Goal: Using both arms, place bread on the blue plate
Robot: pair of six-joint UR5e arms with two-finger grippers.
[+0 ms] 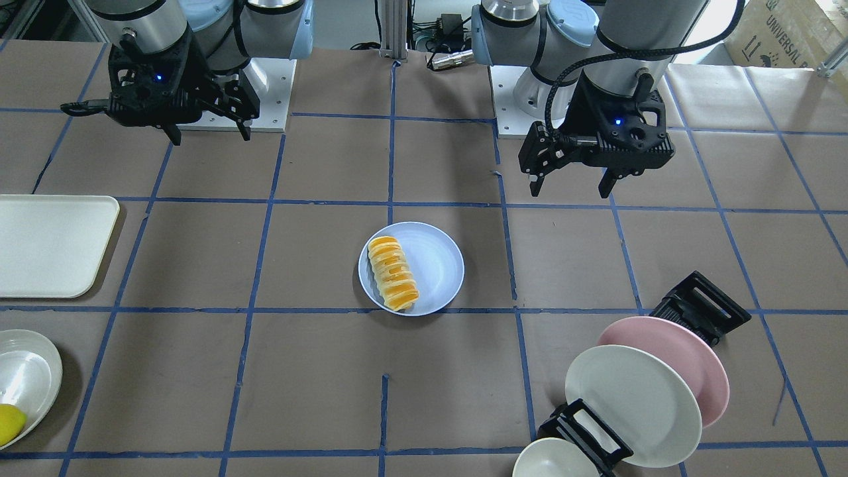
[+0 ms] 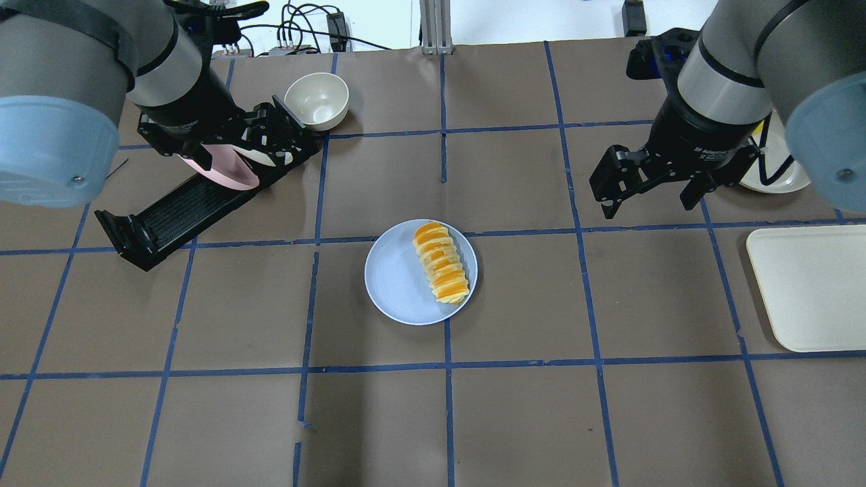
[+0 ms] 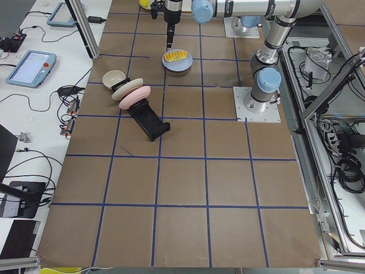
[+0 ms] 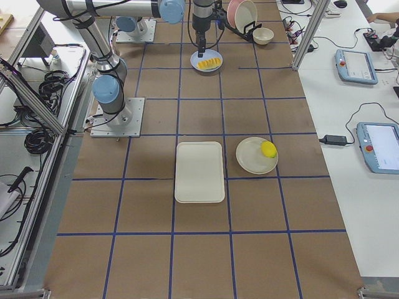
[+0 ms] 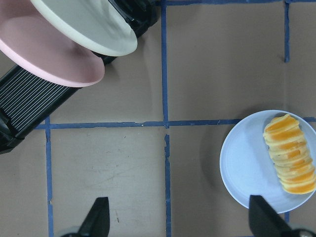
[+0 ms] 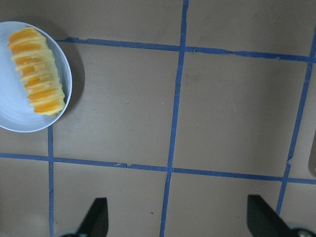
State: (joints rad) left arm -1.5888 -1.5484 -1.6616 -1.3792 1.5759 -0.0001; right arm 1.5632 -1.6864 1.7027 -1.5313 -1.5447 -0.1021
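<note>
- The bread (image 1: 393,273) lay on the blue plate (image 1: 438,265), along the half toward the robot's right. Each of its ends came close to the rim.
- The blue plate sat flat near the middle of the counter (image 1: 331,384), between the two arms and touching neither.
- The left arm (image 1: 629,53) hung above the counter, well apart from the blue plate. I read its jaws as spread wide with nothing in them (the left wrist view showed only brown paper and blue tape between their tips).
- The right arm (image 1: 139,20) hung on the other side, equally clear of the blue plate. Its jaws were also parted wide and empty, with bare counter between them in the right wrist view.
- From overhead, the left arm's jaws hung over a black dish rack (image 1: 702,308).
- The rack held a pink plate (image 1: 695,358) and a cream-white plate (image 1: 629,404), both on edge and leaning.
- A small cream bowl (image 2: 316,100) stood upright just beside one end of the rack.
- On the robot's right, a cream tray (image 1: 53,245) lay flat on the counter.
- Near the tray, on the operators' side, a white dish (image 1: 26,377) held a lemon (image 1: 10,424) close to its rim.
</note>
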